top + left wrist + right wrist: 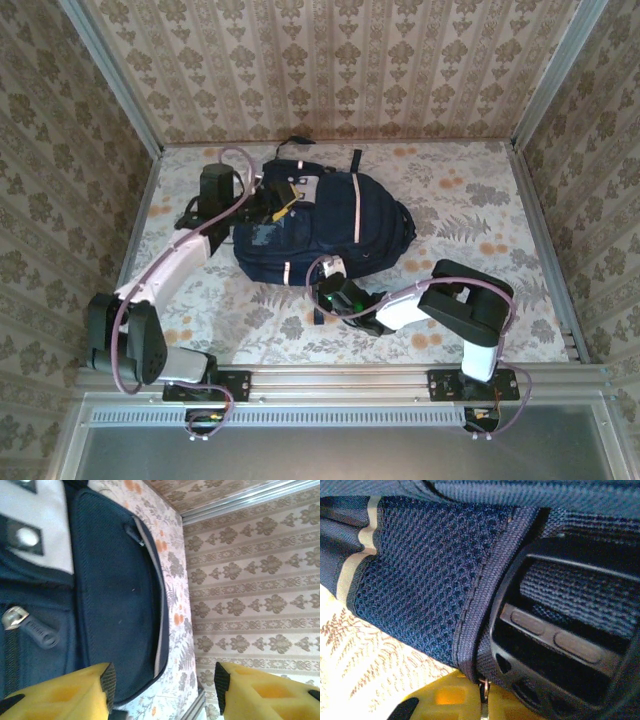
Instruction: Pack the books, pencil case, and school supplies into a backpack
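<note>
Mid-table: the backpack [330,225] lies on the flowered table [480,220], roughly centred between the left and right walls.
Right gripper [482,702]: clenched at the bag's near edge. Its yellow fingers meet on the bound rim of a mesh pocket [420,575], just beside a black plastic buckle [555,645], so it appears to be pinching the fabric.
Left gripper [163,682]: released, with the jaws standing well apart over the far-left end of the bag. Nothing is between them, and a curved navy panel edge and the table lie beyond.
Zipper pull [30,625]: rests on the fabric near the left gripper, outside its jaws.
Step in hand: probably securing the bag so that it can be opened or steadied for loading. I cannot tell whether anything is inside yet.
Next move: the right pinch should hold the rim firmly without tearing the mesh. The left gripper needs to come down onto the zipper pull or the panel edge and close squarely on it, because loose fabric is likely to slip or bunch.
</note>
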`<state>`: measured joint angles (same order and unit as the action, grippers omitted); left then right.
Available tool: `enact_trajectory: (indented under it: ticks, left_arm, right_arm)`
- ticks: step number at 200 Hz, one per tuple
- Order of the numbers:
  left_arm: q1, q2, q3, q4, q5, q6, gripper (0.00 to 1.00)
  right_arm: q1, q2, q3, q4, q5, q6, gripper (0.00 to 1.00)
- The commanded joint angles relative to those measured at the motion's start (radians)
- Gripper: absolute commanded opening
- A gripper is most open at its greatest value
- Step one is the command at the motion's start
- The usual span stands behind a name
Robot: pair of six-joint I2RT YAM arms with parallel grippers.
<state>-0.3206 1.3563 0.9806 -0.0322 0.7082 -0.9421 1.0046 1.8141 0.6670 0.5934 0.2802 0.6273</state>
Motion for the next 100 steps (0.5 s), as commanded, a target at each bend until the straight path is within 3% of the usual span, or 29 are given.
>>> enact_trajectory:
  ticks: [1, 48, 100]
  left_arm:
    - [-0.012, -0.084, -0.065, -0.055, -0.071, -0.009, 0.61]
    - [-0.129, -0.273, -0.215, -0.201, -0.301, -0.055, 0.74]
    - [-0.238, -0.501, -0.479, -0.230, -0.478, -0.297, 0.80]
  right_arm:
    - [-0.015, -0.068, -0.023, -0.072, 0.040, -0.066, 0.07]
    - [-0.017, -0.147, -0.022, -0.140, 0.009, -0.181, 0.08]
    - [-0.030, -0.146, -0.018, -0.125, -0.003, -0.151, 0.04]
